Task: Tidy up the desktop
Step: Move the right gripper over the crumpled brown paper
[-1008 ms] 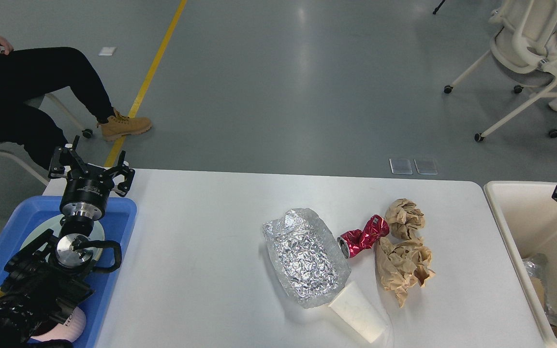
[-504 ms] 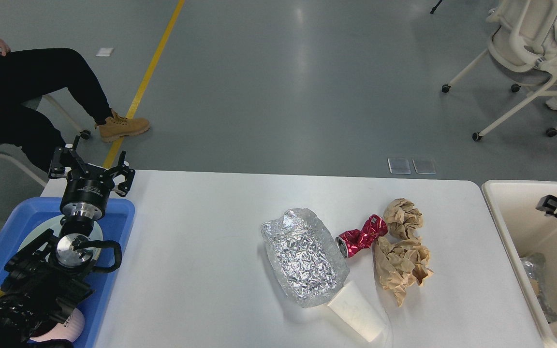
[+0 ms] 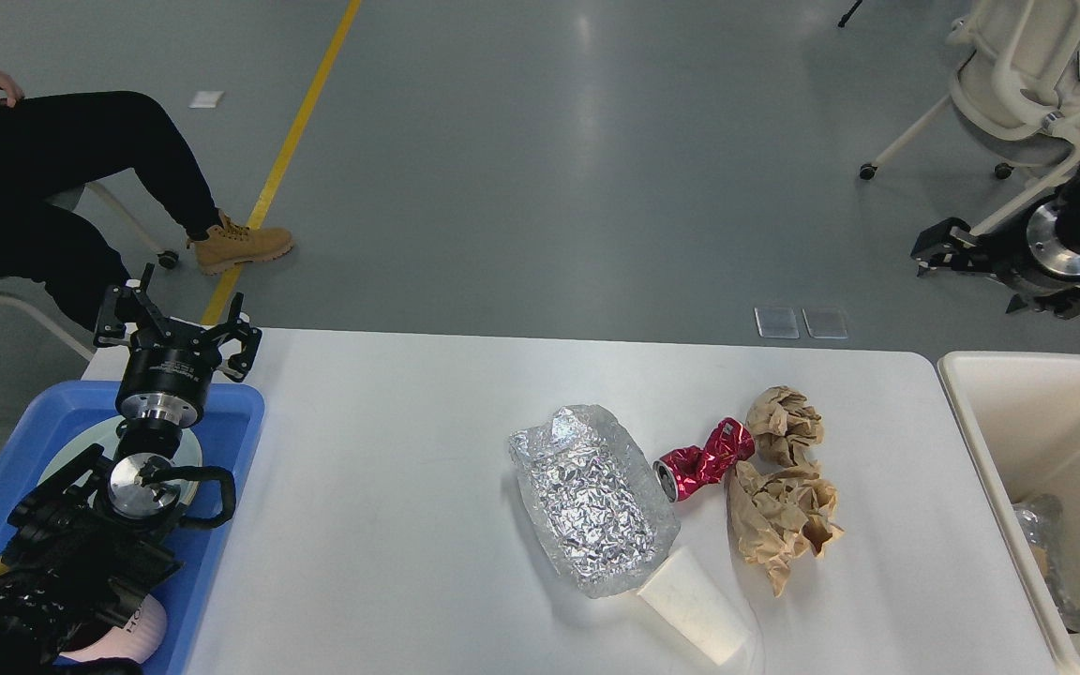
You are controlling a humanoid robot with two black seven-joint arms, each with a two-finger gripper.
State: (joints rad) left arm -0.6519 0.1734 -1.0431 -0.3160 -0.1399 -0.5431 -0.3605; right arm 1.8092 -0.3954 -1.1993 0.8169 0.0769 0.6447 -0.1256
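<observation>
The white desktop carries a heap of litter right of centre. It holds a crumpled silver foil bag, a crushed red can, two wads of brown paper and a white paper cup lying on its side. My left gripper hangs open and empty over the far rim of the blue tray. My right gripper is raised beyond the table's far right corner, above the floor. It is dark and seen side-on.
A blue tray at the left holds a pale plate and a pink item, partly under my left arm. A cream bin at the right holds some crumpled waste. A seated person and office chairs are beyond the table.
My right arm rose out of the cream bin and swung up and left, past the table's far edge. The left arm and the litter stayed put.
</observation>
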